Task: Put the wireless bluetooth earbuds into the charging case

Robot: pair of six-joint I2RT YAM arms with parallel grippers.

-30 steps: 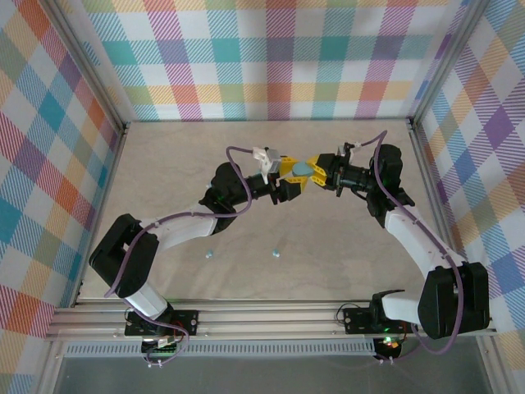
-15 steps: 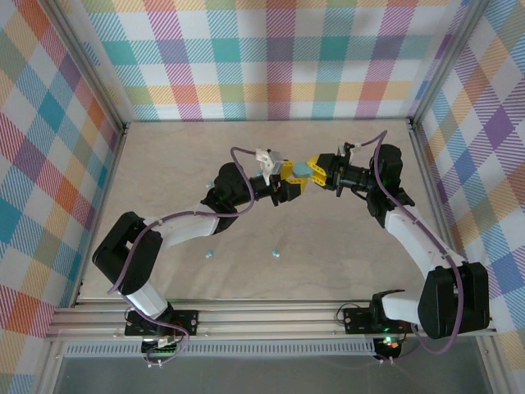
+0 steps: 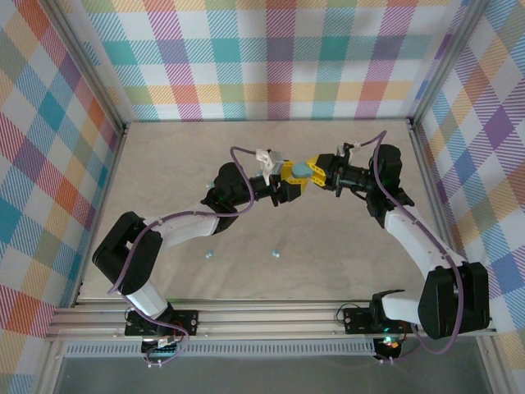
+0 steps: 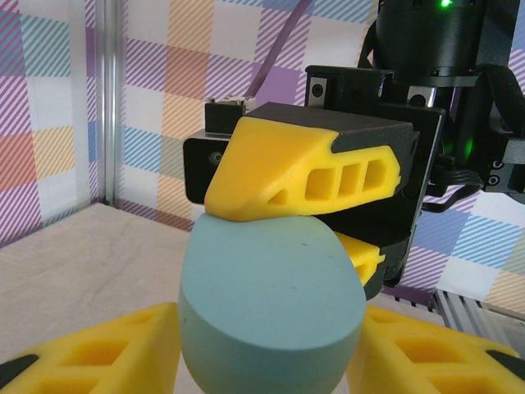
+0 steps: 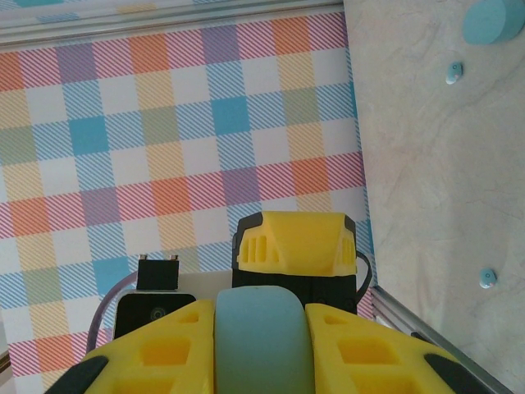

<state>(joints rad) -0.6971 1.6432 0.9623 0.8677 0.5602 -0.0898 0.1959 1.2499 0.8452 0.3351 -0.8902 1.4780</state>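
Charging case [image 3: 302,170], a pale blue oval, hangs above the middle of the table [image 3: 164,164], caught between 2 robot grippers that meet nose to nose. The right gripper [image 5: 262,349] is clamped on its 2 sides, and the left gripper [image 4: 267,361] presses its yellow fingers against it from the opposite end. 2 tiny earbuds lie loose on the table nearer the arm bases, well apart from the case: 1 earbud [image 3: 210,254] sits left of the other earbud [image 3: 276,253].
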